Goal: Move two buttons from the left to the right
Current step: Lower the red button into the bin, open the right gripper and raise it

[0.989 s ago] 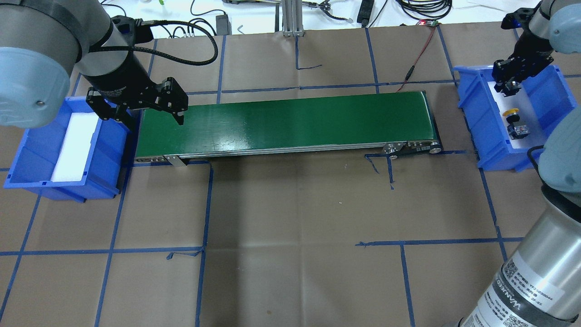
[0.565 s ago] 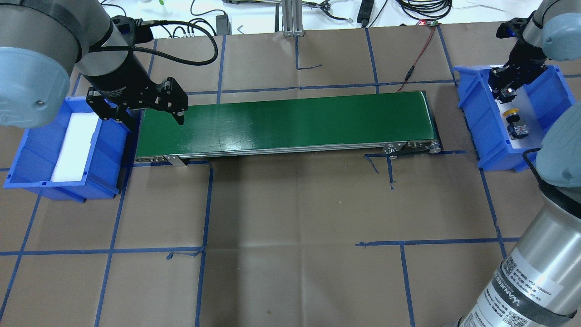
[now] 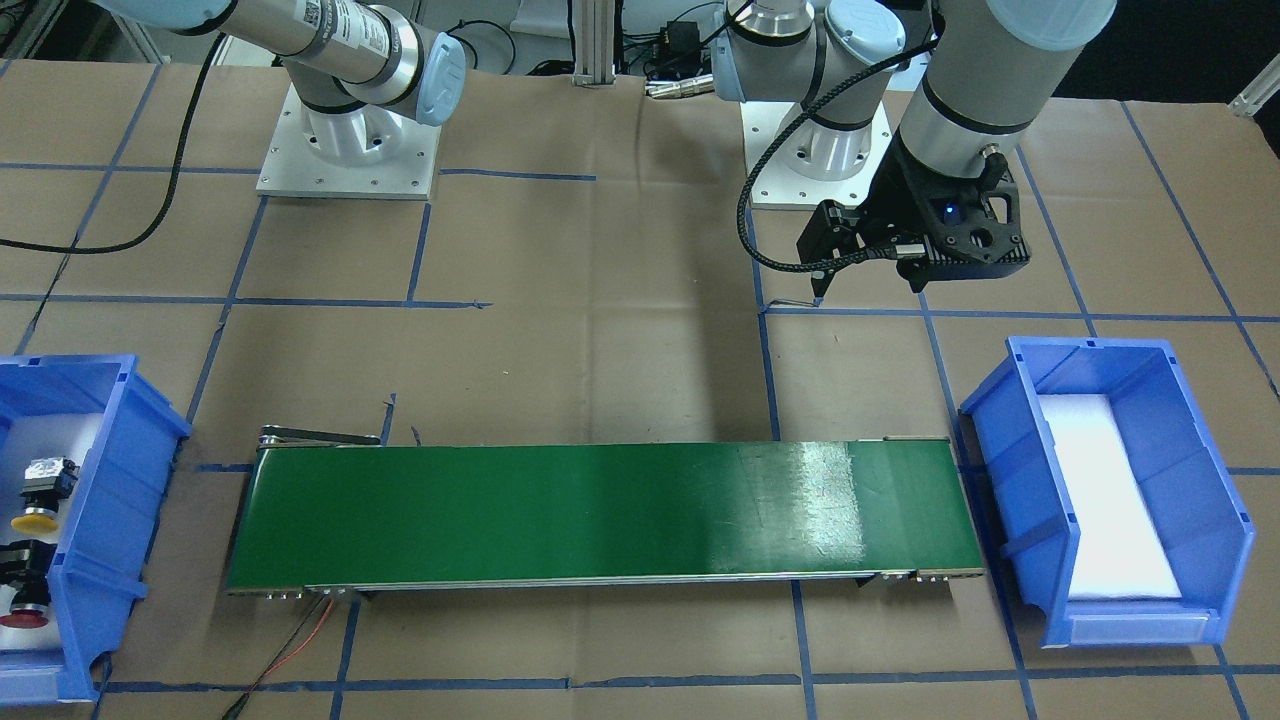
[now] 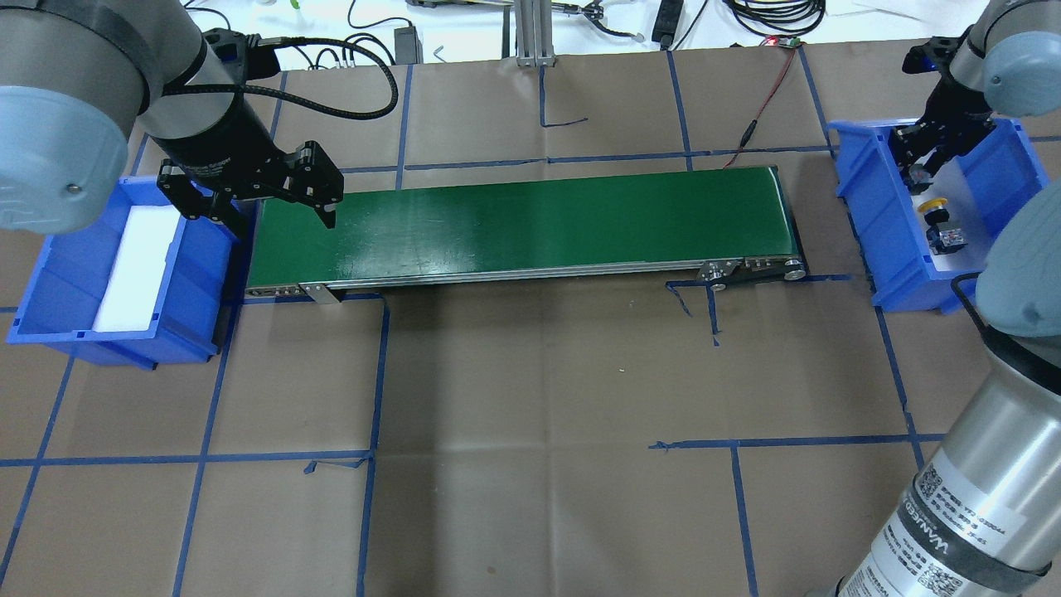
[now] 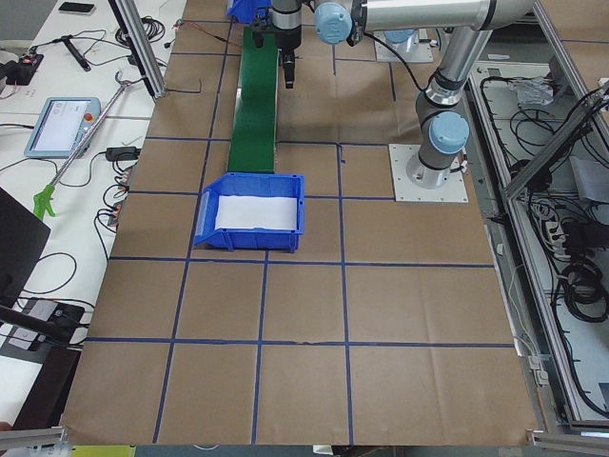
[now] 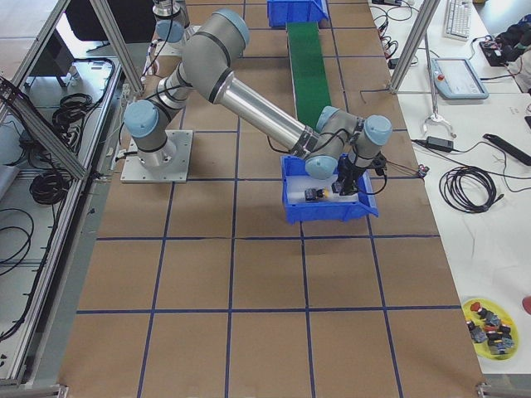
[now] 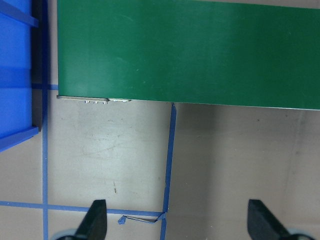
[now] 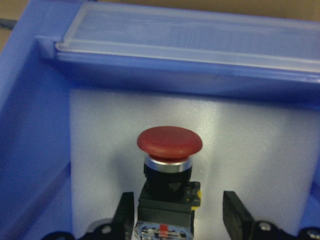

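Observation:
The red button [image 8: 170,142] lies on the white foam of the right blue bin [image 4: 858,178], cap toward the bin's far wall. My right gripper [image 8: 180,215] is low in that bin [image 4: 916,172], its fingers astride the button's black body with small gaps on both sides, so it looks open. The red cap also shows in the front-facing view [image 3: 22,618]. The yellow button [image 4: 934,205] lies on the same foam just nearer the robot, and also shows in the front-facing view [image 3: 32,520]. My left gripper [image 4: 278,217] is open and empty over the belt's left end.
A green conveyor belt [image 4: 539,220] runs between the two bins. The left blue bin [image 4: 50,274] holds only a white foam pad. Blue tape lines cross the brown table. Cables lie along the far edge.
My right gripper has moved slightly down into the bin, bringing the red button with it. The left arm has not moved.

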